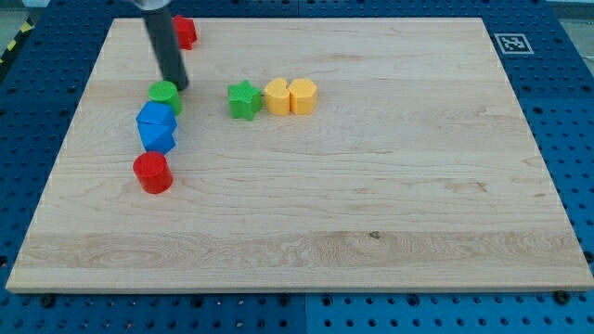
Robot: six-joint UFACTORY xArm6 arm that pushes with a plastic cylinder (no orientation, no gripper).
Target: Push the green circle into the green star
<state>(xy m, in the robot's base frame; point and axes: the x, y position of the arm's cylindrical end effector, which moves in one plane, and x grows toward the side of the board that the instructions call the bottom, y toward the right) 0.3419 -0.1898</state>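
The near part of the wooden worktop (306, 241) is bare grain. The first thing standing on it, going back, is a red cylinder (152, 173) toward the view's left. Just behind that and touching it are two blue blocks pressed together, the lower blue block (159, 137) and the upper blue block (155, 119), both faceted, their exact shapes hard to tell. The green circle (164, 95) sits directly behind the blue pair, touching the upper one.

To the view's right of the green circle, well apart across a strip of bare wood, stands the green star (244, 99). Against the star's right side is a yellow block (276, 96) with a rounded outline, and a second yellow block (303, 96) touches that one, so the three form a row.

The tool is only a dark rod with nothing to clench or release; my tip (176, 87) rests just at the green circle's upper right edge. Farthest back, partly behind the rod, is another red block (185, 32).
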